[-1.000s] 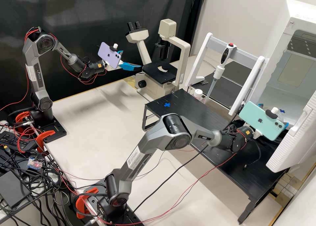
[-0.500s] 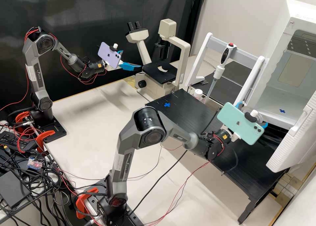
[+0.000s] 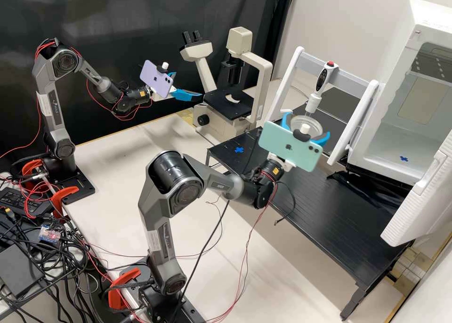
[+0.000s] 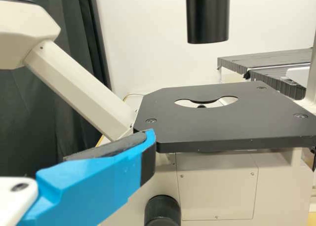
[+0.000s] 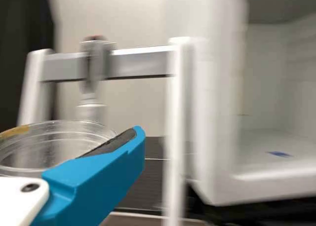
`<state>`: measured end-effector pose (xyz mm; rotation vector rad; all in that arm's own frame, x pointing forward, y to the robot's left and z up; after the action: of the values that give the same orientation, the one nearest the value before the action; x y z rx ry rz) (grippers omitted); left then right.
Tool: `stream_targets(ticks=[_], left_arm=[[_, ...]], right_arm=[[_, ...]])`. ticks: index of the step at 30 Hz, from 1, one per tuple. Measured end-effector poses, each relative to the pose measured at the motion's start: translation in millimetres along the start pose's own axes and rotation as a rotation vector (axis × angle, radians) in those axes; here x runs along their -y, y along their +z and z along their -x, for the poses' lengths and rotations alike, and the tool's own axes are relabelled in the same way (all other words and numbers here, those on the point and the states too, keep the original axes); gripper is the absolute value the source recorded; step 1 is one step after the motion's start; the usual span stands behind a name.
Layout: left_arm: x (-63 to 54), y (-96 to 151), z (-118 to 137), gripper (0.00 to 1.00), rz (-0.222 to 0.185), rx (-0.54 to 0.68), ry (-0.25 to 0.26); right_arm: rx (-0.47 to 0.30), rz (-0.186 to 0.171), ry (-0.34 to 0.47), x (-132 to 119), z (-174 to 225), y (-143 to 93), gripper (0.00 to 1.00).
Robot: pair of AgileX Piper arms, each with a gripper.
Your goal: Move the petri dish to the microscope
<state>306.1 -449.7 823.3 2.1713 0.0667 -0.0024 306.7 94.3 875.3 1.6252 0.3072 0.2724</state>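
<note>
In the high view my right gripper (image 3: pixel 306 123) is shut on the clear petri dish (image 3: pixel 310 122), above the black raised platform. The right wrist view shows the dish (image 5: pixel 52 147) against the inner pad of my right gripper (image 5: pixel 94 167), its rim near level. My left gripper (image 3: pixel 189 84) stands open with nothing held, just left of the microscope (image 3: pixel 229 105) in the high view. One finger of my left gripper (image 4: pixel 98 171) appears beside the black microscope stage (image 4: pixel 227 122) in the left wrist view; the stage has a curved cutout.
A white rack (image 3: pixel 360 125) with a pipette (image 3: pixel 312 101) stands behind the dish. At the right is the white incubator (image 3: pixel 376 160), door open. A white-capped bottle (image 3: pixel 283 132) sits near the rack, and a blue cross (image 3: pixel 239 149) marks the black platform (image 3: pixel 329 205).
My right gripper has moved left with the dish, away from the incubator and over the platform towards the rack's front. My left arm has stayed where it was.
</note>
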Motion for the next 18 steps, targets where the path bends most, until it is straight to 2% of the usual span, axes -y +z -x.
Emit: stream_targets(ticks=[4,7,11,15,18], left_arm=[[0.0,0.0,0.0,1.0,0.0,0.0,0.0],[0.0,0.0,0.0,1.0,0.0,0.0,0.0],[0.0,0.0,0.0,1.0,0.0,0.0,0.0],[0.0,0.0,0.0,1.0,0.0,0.0,0.0],[0.0,0.0,0.0,1.0,0.0,0.0,0.0]], right_arm=[[-0.038,0.025,-0.014,25.3,-7.1,-21.7,0.0],[-0.074,0.065,-0.056,41.9,-9.3,-35.2,0.0],[-0.09,0.054,-0.093,63.9,-18.4,-51.8,0.0],[-0.121,0.076,-0.156,86.8,-28.4,-64.3,0.0],[-0.122,0.075,-0.192,102.7,-39.2,-71.5,0.0]])
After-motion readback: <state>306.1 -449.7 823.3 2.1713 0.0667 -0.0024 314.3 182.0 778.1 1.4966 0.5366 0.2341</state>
